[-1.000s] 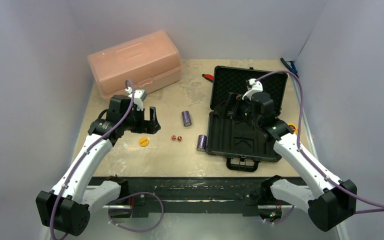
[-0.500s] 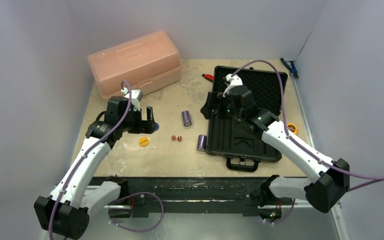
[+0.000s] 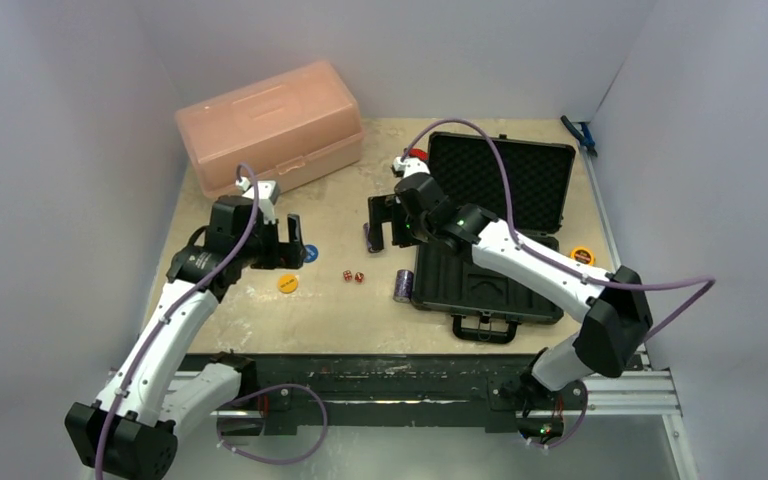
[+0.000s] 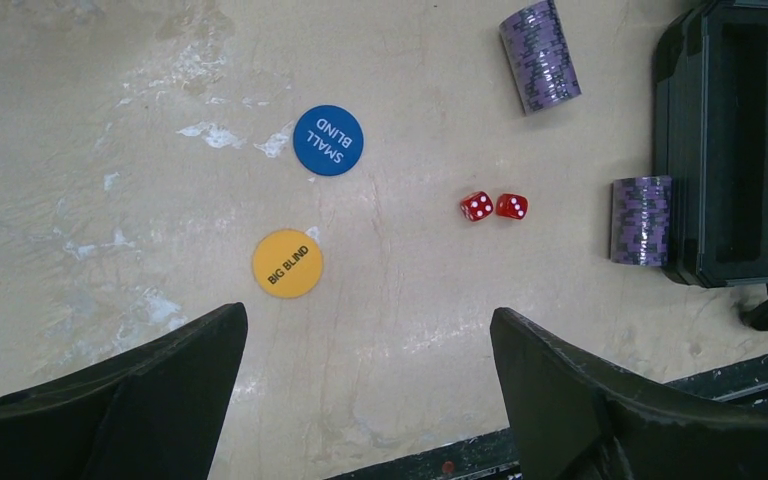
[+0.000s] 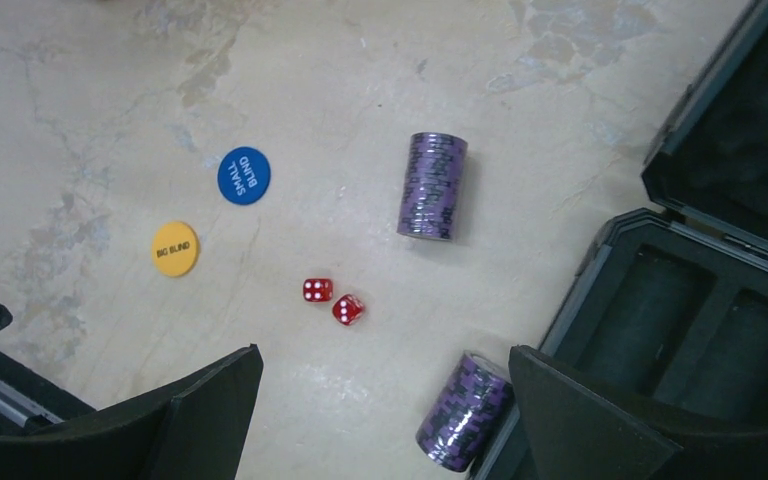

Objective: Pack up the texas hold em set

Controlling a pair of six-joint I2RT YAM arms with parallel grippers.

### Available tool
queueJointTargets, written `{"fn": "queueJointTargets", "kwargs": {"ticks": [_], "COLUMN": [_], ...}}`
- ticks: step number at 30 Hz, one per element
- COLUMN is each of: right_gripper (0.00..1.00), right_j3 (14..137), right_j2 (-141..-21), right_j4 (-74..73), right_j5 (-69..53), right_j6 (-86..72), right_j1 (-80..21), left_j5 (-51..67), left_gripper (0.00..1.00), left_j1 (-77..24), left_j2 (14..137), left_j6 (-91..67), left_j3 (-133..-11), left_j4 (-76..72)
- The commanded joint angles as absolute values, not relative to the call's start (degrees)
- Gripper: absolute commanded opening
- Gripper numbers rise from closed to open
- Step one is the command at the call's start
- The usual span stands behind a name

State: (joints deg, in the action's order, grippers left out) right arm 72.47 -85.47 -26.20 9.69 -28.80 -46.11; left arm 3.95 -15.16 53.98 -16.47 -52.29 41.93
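1. One beige worktop (image 3: 380, 320) carries everything listed below.
2. Box (image 3: 268, 122): translucent pink, lid shut, at the rear left corner.
3. Case (image 3: 520, 185): black, foam-lined, lying open on the right half of the worktop. Its lid stands raised at the rear and its handle faces the near edge. The slots that show in the base are unfilled.
4. Left pincer (image 3: 285, 245): fingers spread wide and pinching nothing. It hangs over the left half of the worktop, and its wrist view (image 4: 360, 400) looks down on both discs and the dice.
5. Right pincer (image 3: 388, 222): fingers spread wide and pinching nothing. It reaches left past the case and hangs over the far stack, seen between its fingers in its wrist view (image 5: 385, 420).
6. Far stack (image 5: 433, 186): purple chips lying on their side on the worktop, left of the case's rear corner.
7. Near stack (image 3: 403, 286): purple chips on their side, against the left wall of the case base.
8. Tape measure (image 3: 583, 256): yellow, just right of the case.
9. Blue disc (image 4: 328, 140): marked SMALL BLIND, flat on the worktop left of the dice.
10. Orange disc (image 4: 287, 263): marked BIG BLIND, flat, near the blue disc on its near side.
11. Dice (image 4: 493, 206): two, red, side by side between the discs and the near stack.
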Motion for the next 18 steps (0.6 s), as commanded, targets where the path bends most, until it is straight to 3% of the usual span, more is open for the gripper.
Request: {"fn": "queueJointTargets", "kwargs": {"ticks": [1, 18], "right_gripper": [0.99, 0.99], "right_j3": [77.2, 89.6], "right_j2": [-88.0, -103.8], "right_j4": [-27.4, -32.5], "right_j5": [12.3, 14.6], "right_j6": [-29.9, -29.2], "right_j1": [-48.5, -49.8], "left_j5": [2.2, -1.4], "left_gripper": [0.92, 0.90], "left_j1": [-15.5, -15.4], "left_j2": [52.1, 49.4], "left_j6": [-16.2, -16.4], "left_j3": [-54.6, -54.7], "left_j4": [42.2, 42.8]}}
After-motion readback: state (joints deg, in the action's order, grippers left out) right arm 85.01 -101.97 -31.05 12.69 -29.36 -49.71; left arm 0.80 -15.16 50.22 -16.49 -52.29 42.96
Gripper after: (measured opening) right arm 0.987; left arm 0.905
